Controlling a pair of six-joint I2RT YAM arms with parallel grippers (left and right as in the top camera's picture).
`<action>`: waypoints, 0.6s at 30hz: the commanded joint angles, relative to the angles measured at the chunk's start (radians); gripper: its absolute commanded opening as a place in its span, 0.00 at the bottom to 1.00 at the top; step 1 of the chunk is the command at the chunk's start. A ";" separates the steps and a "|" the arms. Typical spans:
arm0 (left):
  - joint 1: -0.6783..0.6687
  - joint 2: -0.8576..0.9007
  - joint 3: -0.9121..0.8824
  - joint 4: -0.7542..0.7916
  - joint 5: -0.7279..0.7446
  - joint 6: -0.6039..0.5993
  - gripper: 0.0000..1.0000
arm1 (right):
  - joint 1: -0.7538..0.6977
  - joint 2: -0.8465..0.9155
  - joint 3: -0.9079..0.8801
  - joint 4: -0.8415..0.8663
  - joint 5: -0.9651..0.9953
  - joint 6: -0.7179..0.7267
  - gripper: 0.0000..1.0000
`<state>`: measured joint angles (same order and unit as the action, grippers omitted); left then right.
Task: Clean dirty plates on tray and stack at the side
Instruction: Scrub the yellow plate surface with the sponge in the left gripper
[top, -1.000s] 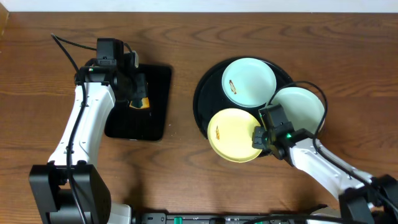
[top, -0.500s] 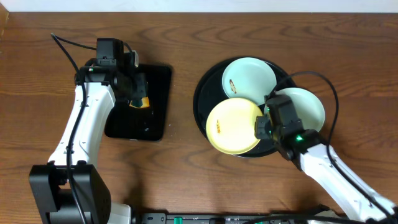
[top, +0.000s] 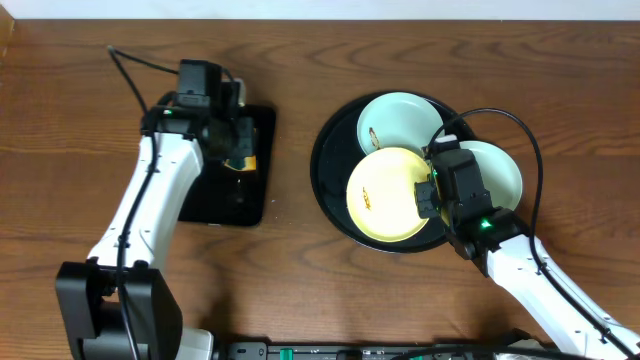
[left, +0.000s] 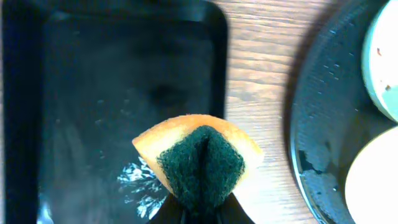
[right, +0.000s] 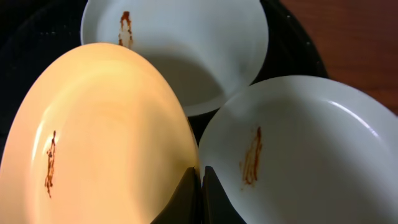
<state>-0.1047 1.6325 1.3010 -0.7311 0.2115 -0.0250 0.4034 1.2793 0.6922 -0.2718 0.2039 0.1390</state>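
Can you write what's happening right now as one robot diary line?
left fingers: shut on sponge over small tray | right fingers: shut on yellow plate, edge grip, over round tray | white plates: brown smears

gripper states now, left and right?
Left gripper: closed, holding the sponge.
Right gripper: closed on the rim of the yellow plate.

No text, label, brand name, number or sign could be read anywhere in these views. The plates (top: 385, 195) carried only brownish smears, not writing, and the tray (top: 335, 160) was plain glossy black with no markings.
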 joint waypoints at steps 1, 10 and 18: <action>-0.024 0.006 -0.004 0.011 0.005 0.014 0.07 | 0.010 0.003 0.012 0.021 0.032 -0.021 0.01; -0.026 0.014 -0.023 0.034 0.043 -0.042 0.07 | 0.010 0.004 0.012 0.060 0.032 -0.005 0.01; -0.157 0.016 -0.054 0.124 0.217 -0.039 0.08 | 0.009 0.049 0.012 0.025 0.032 0.084 0.01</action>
<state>-0.1921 1.6333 1.2690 -0.6342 0.3759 -0.0555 0.4034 1.3003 0.6922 -0.2550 0.2222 0.1917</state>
